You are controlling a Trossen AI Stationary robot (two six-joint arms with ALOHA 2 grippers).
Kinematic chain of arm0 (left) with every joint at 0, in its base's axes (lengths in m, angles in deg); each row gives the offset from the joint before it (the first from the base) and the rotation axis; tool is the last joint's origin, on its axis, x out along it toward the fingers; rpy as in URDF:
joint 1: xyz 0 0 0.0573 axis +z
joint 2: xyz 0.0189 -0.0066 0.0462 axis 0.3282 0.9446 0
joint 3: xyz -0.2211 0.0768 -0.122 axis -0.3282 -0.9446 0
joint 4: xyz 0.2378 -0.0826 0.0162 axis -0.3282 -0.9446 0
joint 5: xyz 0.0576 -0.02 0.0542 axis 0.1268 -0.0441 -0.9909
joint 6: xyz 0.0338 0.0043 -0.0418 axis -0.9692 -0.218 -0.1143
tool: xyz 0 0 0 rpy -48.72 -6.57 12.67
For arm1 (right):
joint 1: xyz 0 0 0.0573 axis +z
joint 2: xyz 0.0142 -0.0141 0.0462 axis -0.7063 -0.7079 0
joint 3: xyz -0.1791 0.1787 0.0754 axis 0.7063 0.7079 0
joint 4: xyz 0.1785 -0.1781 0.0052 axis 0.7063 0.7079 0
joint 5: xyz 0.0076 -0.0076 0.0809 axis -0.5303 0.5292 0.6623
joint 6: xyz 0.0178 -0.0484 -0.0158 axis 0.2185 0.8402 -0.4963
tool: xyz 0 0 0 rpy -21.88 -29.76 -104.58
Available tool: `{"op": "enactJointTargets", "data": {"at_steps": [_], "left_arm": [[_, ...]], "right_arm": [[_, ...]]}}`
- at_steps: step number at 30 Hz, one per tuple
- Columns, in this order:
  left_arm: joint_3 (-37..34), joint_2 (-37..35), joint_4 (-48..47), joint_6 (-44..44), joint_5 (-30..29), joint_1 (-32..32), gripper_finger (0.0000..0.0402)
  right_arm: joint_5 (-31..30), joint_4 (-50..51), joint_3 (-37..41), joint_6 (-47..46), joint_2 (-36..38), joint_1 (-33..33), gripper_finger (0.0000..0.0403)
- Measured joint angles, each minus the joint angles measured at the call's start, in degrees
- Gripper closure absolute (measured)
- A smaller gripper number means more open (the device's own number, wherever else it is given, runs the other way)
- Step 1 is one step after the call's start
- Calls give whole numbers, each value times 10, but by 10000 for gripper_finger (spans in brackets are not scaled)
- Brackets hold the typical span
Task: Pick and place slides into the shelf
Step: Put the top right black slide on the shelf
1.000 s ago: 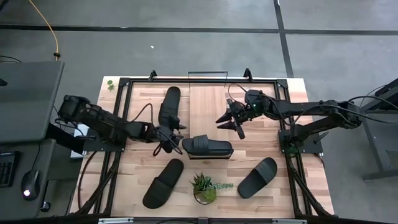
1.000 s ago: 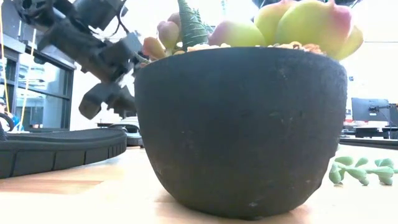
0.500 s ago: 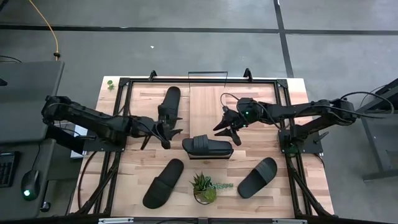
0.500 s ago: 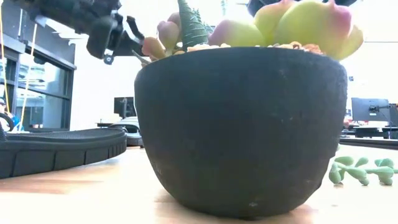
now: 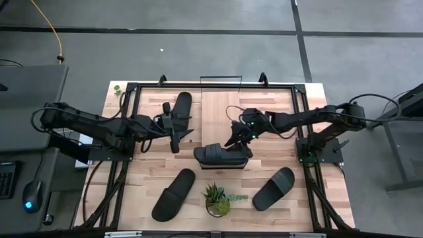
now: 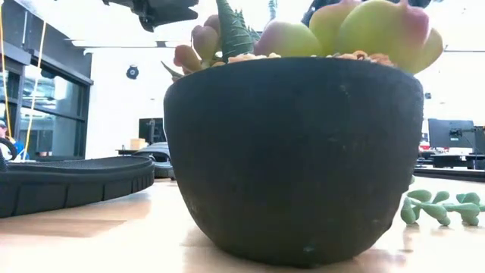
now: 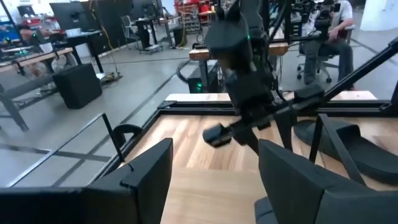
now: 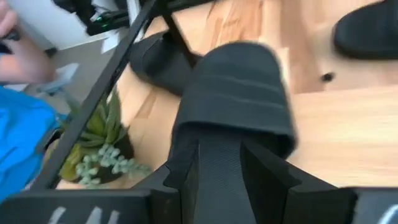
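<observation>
A grey concrete floor surrounded the wooden table (image 5: 284, 162), and the wrist views caught a workshop with desks and seated people beyond it. The right gripper (image 5: 239, 137) hung just over the right end of the slide (image 5: 221, 156) lying crosswise at the table's middle; seen past its own fingers (image 8: 264, 171), the jaws stood apart to either side of the sole, behind the strap, with nothing yet pinched between them, which looked like lining up for a grasp across the narrow width. That slide rested at the near edge of the shelf (image 5: 264, 102), the pale board with thin black wire ends at the far middle, so it probably needed only a short carry. The left gripper (image 5: 173, 127) hovered left of centre, its fingers (image 7: 148, 171) spread and holding nothing, just beside a second slide (image 5: 180, 110) that pointed toward the far edge, to the left of the board; it seemed to wait clear of the other arm's work. Two more slides lay nearer: one (image 5: 173, 194) angled at the near left, one (image 5: 273, 188) angled at the near right, both apart from the shelf and unplaced. Between them stood a small dark potted plant (image 5: 216, 200), close enough to the central slide that a low sweep might clip it.
</observation>
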Motion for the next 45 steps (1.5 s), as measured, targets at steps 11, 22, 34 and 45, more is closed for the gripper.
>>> {"op": "enactJointTargets", "data": {"at_steps": [11,22,34,45], "left_arm": [[0,0,-40,-6,-10,0,199],[0,0,-41,-7,-11,0,202],[0,0,-41,-8,-11,0,208],[0,0,-41,-7,-11,0,206]], "right_arm": [[77,-20,0,-33,-54,0,295],[86,17,0,-28,-57,0,295],[52,66,0,-17,-62,-4,295],[15,100,-1,-15,-62,-17,295]]}}
